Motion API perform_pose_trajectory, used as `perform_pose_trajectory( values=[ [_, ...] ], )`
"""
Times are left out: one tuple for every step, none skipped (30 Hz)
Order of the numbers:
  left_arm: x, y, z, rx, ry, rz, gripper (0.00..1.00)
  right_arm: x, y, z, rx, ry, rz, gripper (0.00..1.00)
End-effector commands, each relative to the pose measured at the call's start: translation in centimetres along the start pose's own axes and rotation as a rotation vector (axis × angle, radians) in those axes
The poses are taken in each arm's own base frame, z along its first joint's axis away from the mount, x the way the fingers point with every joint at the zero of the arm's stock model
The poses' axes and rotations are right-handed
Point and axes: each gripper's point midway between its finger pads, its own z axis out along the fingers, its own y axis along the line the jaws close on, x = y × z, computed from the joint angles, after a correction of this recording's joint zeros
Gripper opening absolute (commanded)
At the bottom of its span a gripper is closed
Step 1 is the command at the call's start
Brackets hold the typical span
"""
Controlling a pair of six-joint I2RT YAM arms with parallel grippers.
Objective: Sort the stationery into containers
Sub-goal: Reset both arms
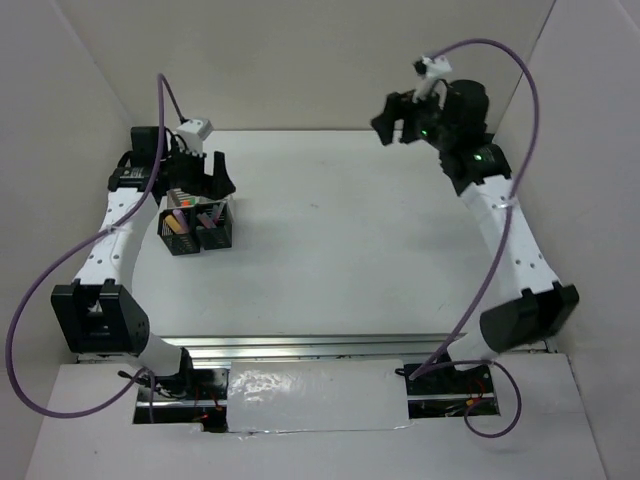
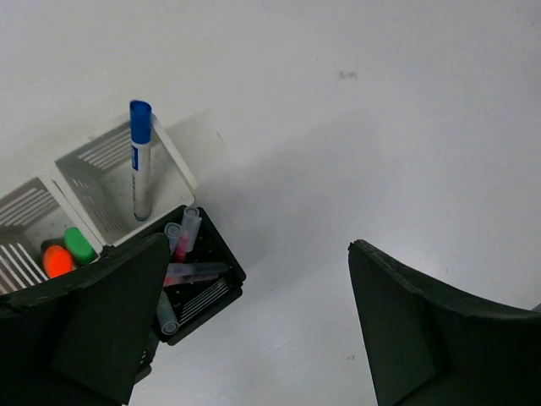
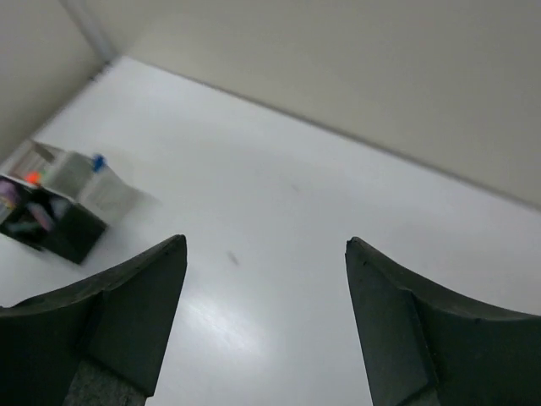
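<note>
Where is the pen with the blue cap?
The pen stands in a grey cup at the left of the left wrist view, next to the black cup and a second grey cup holding the orange marker and green marker.

Robot lab test cell. My left arm (image 1: 108, 238) and right arm (image 1: 505, 240) sit bolted at near edge of white table (image 1: 350, 220). Plain pale panels (image 1: 300, 60) box table in on three sides. Purple cables (image 1: 536, 110) loop to my wrists. Metal rail (image 1: 300, 347), taped sheet (image 1: 315, 397) at front.
</note>
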Motion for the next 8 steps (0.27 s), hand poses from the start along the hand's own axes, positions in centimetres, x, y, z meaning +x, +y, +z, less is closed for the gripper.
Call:
perform_pose_trajectory(
  values=[
    [-0.4, 0.4, 0.5, -0.053, -0.017, -0.014, 0.99, 7.2, -4.9, -4.3, 0.136, 0.185, -0.004, 0.82],
    [-0.4, 0.3, 0.9, -0.076, -0.014, -0.013, 0.99, 9.0, -6.1, -6.5, 0.186, 0.201, 0.010, 0.83],
    [-0.2, 0.7, 1.0, -0.098, -0.012, -0.020, 0.99, 9.9, -7.2, -7.6, 0.217, 0.207, 0.018, 0.84],
    [-0.2, -0.3, 1.5, -0.098, -0.009, -0.040, 0.99, 10.6, -7.9, -8.9, 0.239, 0.212, 0.025, 0.89],
    [0.1, -0.2, 1.9, -0.119, -0.001, -0.041, 0.99, 12.4, -9.9, -11.2, 0.313, 0.229, 0.052, 0.91],
    [0.1, -0.3, 1.9, -0.123, 0.000, -0.042, 0.99, 13.1, -10.2, -12.1, 0.329, 0.229, 0.066, 0.91],
    [0.3, -0.3, 2.1, -0.123, 0.007, -0.043, 0.99, 14.9, -10.6, -12.9, 0.339, 0.253, 0.086, 0.92],
    [0.3, -0.4, 2.0, -0.125, 0.007, -0.040, 0.99, 14.5, -10.6, -13.9, 0.357, 0.229, 0.080, 0.92]
  ],
)
